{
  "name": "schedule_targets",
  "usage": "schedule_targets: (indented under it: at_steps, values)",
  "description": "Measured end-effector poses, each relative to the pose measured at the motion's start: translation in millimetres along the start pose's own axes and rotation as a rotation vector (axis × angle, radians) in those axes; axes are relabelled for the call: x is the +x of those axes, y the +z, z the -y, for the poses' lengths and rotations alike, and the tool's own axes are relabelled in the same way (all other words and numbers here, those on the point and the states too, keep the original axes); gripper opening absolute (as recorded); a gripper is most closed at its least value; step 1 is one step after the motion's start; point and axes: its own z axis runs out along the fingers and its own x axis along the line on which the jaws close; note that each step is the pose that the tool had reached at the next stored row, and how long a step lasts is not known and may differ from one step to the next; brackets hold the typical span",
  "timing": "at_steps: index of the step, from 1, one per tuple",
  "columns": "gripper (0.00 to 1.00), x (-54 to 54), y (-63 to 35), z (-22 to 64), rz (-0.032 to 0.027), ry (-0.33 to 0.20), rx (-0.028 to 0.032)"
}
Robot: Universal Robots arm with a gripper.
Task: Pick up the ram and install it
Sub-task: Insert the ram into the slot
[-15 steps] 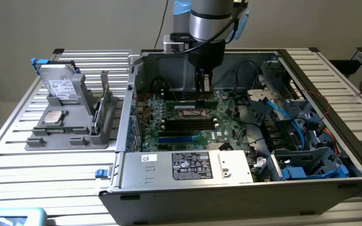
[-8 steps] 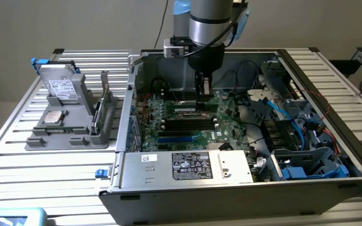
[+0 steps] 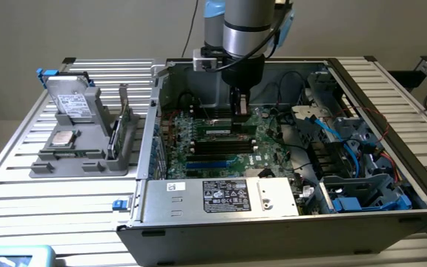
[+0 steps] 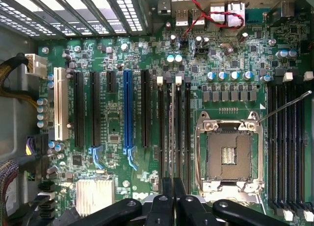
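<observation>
Hand [image 4: 172, 186] pinched nearly shut on the top edge of the ram [image 4: 172, 133], which stands edge-on among the black memory slots [image 4: 160, 138] just beside the empty CPU socket [image 4: 229, 155]. The stick looks light, stiff and brittle, best gripped mid-length by its bare edge, clear of chips and contacts.

The ram [image 4: 172, 128] is standing on its long edge, showing from above as a thin pale-grey strip. It is lying lengthwise along the row of black memory slots [image 4: 188, 133], just beside the processor socket [image 4: 228, 155]. The gripper [image 4: 172, 183] is pinching it, its fingers pressing on the two flat faces. Whether the ram is sitting fully down in a slot is not showing.
</observation>
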Motion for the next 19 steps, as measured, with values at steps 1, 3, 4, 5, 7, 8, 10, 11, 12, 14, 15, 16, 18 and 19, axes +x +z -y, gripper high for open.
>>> schedule_targets:
  at_steps: [1, 3, 4, 5, 7, 8, 10, 11, 12, 14, 15, 16, 18, 19]
  values:
    - [0.12, 0.3, 0.5, -0.1, 0.0001, 0.0, 0.0]
    - [0.12, 0.7, 1.1, -0.4, -0.0001, 0.0, -0.0001]
    - [0.12, 0.7, 1.5, -0.7, -0.0001, 0.0, -0.0001]
    - [0.12, 0.8, 1.9, -0.9, -0.0002, 0.0, -0.0001]
    - [0.12, 1.2, 2.6, -1.2, -0.0001, 0.0, 0.0]
    - [0.12, 1.8, 3.0, -1.2, -0.0001, 0.0, 0.0]
    - [0.12, 4.0, 3.8, -1.2, -0.0002, 0.0, 0.0]
    - [0.12, 5.7, 4.3, -1.1, -0.0001, 0.0, 0.0001]
    - [0.12, 6.9, 4.9, -1.1, 0.0, 0.0, 0.0003]
    - [0.12, 7.7, 6.5, -1.1, 0.0001, 0.0, 0.0012]
    - [0.12, 7.7, 7.5, -1.1, 0.0, 0.0, 0.0016]
    - [0.12, 7.6, 8.9, -1.1, -0.0001, 0.0, 0.0019]
    - [0.12, 7.4, 12.1, -1.2, -0.0001, 0.0, 0.0025]
    - [0.12, 7.2, 13.7, -1.3, -0.0002, 0.0, 0.0028]
